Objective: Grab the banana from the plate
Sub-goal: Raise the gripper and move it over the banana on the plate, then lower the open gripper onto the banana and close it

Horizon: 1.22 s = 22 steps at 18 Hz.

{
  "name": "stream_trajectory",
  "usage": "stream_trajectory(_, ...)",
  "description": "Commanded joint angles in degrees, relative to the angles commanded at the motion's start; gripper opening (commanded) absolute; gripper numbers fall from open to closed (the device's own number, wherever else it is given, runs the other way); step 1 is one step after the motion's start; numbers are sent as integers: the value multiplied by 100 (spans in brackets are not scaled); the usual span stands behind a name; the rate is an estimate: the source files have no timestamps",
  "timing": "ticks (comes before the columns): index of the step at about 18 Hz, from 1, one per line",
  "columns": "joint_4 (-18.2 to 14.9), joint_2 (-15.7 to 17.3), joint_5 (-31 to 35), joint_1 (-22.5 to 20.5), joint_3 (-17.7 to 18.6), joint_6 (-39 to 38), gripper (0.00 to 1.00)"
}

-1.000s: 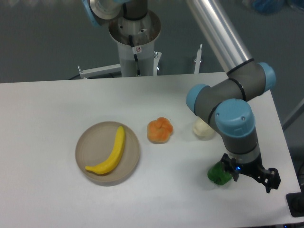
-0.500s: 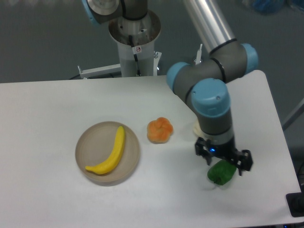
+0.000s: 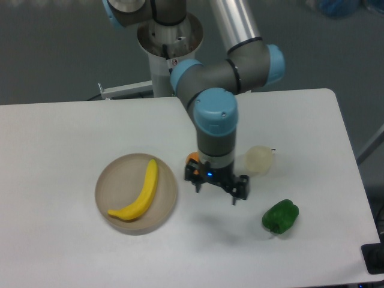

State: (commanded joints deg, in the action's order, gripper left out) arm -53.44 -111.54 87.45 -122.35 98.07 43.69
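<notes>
The bright yellow banana lies diagonally on the round beige plate at the left of the white table. My gripper hangs above the table to the right of the plate, its two fingers apart and empty. It is about a plate's width from the banana. The arm's wrist covers most of the round orange fruit behind it.
A pale cream fruit sits right of the gripper. A green pepper lies at the front right. The robot's base pedestal stands behind the table's far edge.
The arm has swung left from the table's right side, past the green pepper, to just right of the plate. The objects have not moved.
</notes>
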Motion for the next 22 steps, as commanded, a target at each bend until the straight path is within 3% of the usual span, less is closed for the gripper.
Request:
stream_trajectory(3, 254, -26, 0, 316, 264, -430, 100)
stream_trajectory(8, 395, -122, 35, 668, 475, -967, 100)
stream_trajectory(12, 852, -237, 70, 791, 695, -1116, 100)
stream_trajectory(22, 888, -430, 202, 1047, 713, -1389, 100)
